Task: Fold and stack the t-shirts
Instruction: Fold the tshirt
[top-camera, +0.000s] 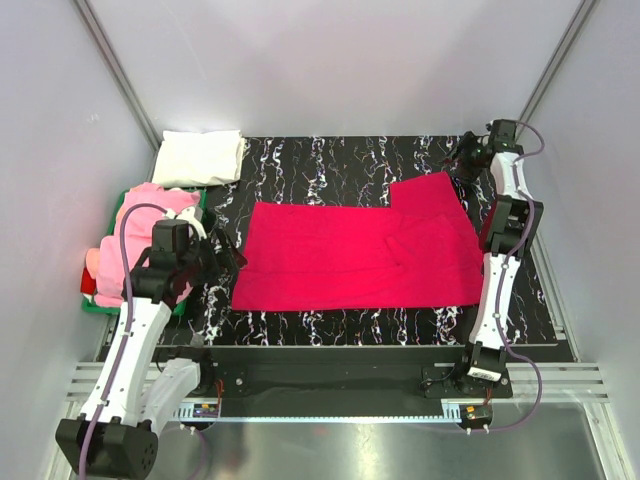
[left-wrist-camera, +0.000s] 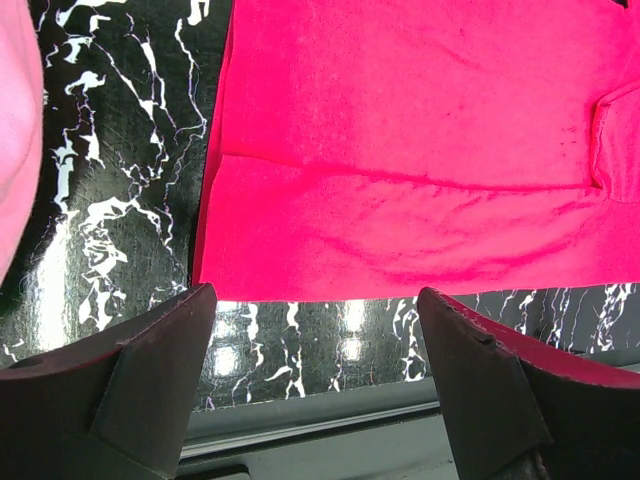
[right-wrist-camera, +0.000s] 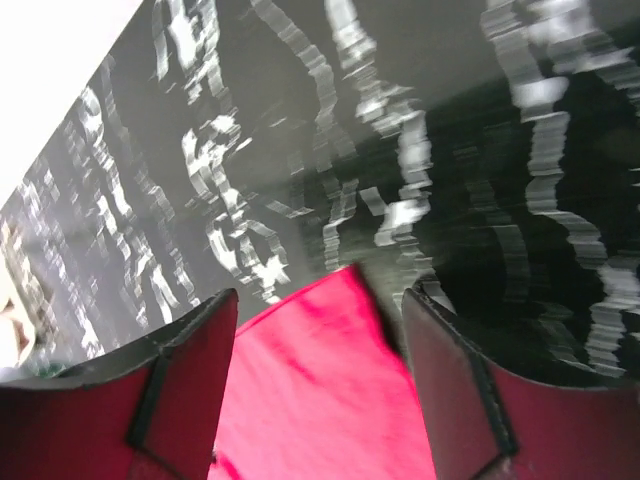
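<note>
A crimson-red t-shirt (top-camera: 350, 255) lies spread flat on the black marbled mat (top-camera: 330, 155), one sleeve reaching toward the far right. My left gripper (top-camera: 226, 256) hovers open by the shirt's near left corner. In the left wrist view the red cloth (left-wrist-camera: 400, 150) lies just beyond the open left gripper (left-wrist-camera: 312, 300), with only mat between the fingers. My right gripper (top-camera: 462, 160) is over the far right sleeve. Its wrist view shows the sleeve corner (right-wrist-camera: 320, 370) between the right gripper's (right-wrist-camera: 320, 300) parted fingers, not pinched. A folded white t-shirt (top-camera: 200, 157) rests at the far left. Light pink t-shirts (top-camera: 140, 225) are heaped at the left.
A green tray (top-camera: 98, 305) under the pink heap sits at the mat's left edge. Grey walls enclose the table on three sides. A metal rail (top-camera: 330, 385) runs along the near edge by the arm bases.
</note>
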